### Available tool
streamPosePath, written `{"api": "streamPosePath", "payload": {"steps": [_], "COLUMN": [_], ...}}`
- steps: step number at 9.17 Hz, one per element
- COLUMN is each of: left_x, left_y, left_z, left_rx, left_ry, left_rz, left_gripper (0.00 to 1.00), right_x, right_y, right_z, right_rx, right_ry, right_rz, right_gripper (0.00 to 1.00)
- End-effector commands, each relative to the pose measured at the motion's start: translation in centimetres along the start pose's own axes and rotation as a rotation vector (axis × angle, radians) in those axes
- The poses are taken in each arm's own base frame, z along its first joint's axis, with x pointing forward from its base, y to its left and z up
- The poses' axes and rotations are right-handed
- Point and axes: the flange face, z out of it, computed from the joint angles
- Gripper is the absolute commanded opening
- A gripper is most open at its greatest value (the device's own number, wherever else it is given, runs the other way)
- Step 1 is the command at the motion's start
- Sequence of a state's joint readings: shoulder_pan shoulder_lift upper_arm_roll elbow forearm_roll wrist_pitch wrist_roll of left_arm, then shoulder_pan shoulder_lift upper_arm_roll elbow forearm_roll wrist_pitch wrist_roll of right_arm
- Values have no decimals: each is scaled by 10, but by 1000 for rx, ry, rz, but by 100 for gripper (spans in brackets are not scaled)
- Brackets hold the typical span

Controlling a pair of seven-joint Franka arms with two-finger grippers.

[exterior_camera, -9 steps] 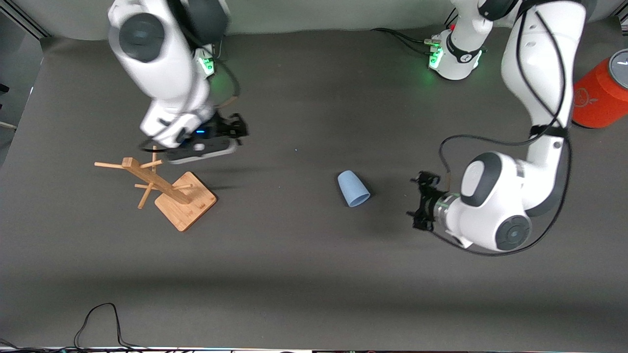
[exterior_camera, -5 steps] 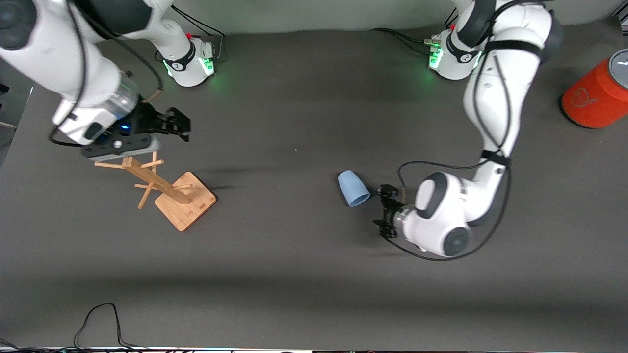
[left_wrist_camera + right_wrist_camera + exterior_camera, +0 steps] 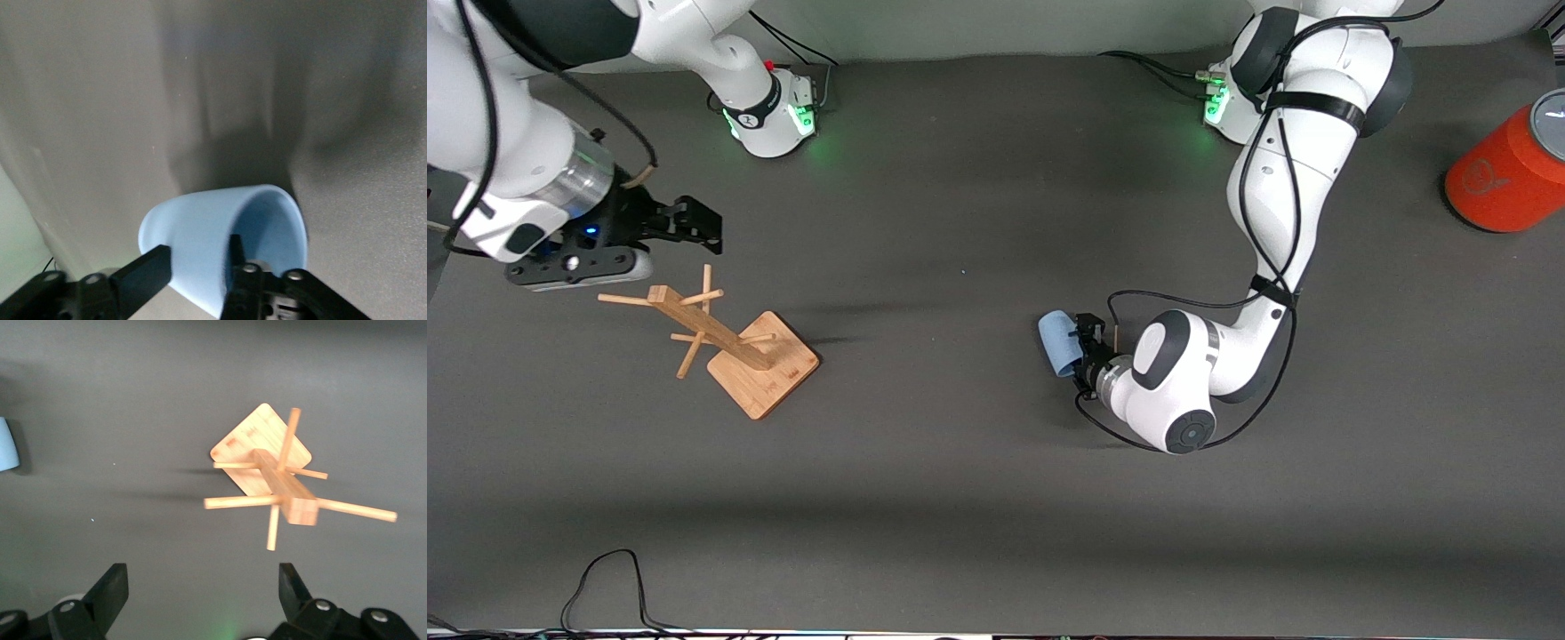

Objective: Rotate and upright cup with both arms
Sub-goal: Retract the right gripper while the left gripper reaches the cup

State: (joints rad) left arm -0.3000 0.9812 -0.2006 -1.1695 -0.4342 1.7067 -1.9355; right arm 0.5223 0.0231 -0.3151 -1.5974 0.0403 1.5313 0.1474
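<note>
Black two-finger left gripper [image 3: 1080, 351] sat low at the table, at the mouth end of the small pale blue handleless tumbler [image 3: 1057, 343], which lay on its side on the dark grey table covering [image 3: 960, 498] about midway between the two arms' ends. In the left wrist view one finger [image 3: 235, 250] reached inside the cup's open mouth and the other finger [image 3: 148, 268] lay along the outside of the wall, so the rim wall stood between them; the jaws were closing onto that wall, not yet gripping the cup [image 3: 220, 257]. The cup's narrower base pointed away from the gripper, toward the right arm's end of the table.

The right gripper [image 3: 685, 224] hung in the air toward the right arm's end of the table, above the table covering just beside the light wooden mug tree with a square base and thin pegs [image 3: 725, 336], and it was moving toward that end with nothing in it. Its fingers [image 3: 107, 593] were spread wide apart in the right wrist view, with the wooden stand [image 3: 280, 480] below them and an edge of the blue cup [image 3: 7, 443] visible at the border.

A large orange cylinder with a grey top [image 3: 1507, 182] lay at the left arm's end of the table, well apart from the cup. A thin black cable [image 3: 605, 578] looped on the table edge nearest the front camera.
</note>
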Motion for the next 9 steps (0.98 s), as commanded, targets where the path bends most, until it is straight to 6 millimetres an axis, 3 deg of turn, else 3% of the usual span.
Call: {"api": "streamPosePath", "payload": {"steps": [1,3,6,8,9], "left_x": [-3,-11,-43,-90,-97], "left_y": [-3,-12,-51,-85,-90], "left_z": [1,-11,-68,-67,-77], "left_rx": [34,26,-72,-294,-433], "left_ry": [4,9,16,229,262], "left_rz": [-5,11,37,-95,-210], "left_gripper": [0,0,0,0,0], "right_x": [-10,-17,-16,-14,-14], "right_y": [24,41,39,64,79], "right_z": [-11,-18,-20,-18,-18], "right_rx": [-2,1,4,-4,0], "right_ry": [-9,-14,-4,-7,-8], "right_rz": [3,47,41,54,18], "right_gripper": [100,100,100,100,100]}}
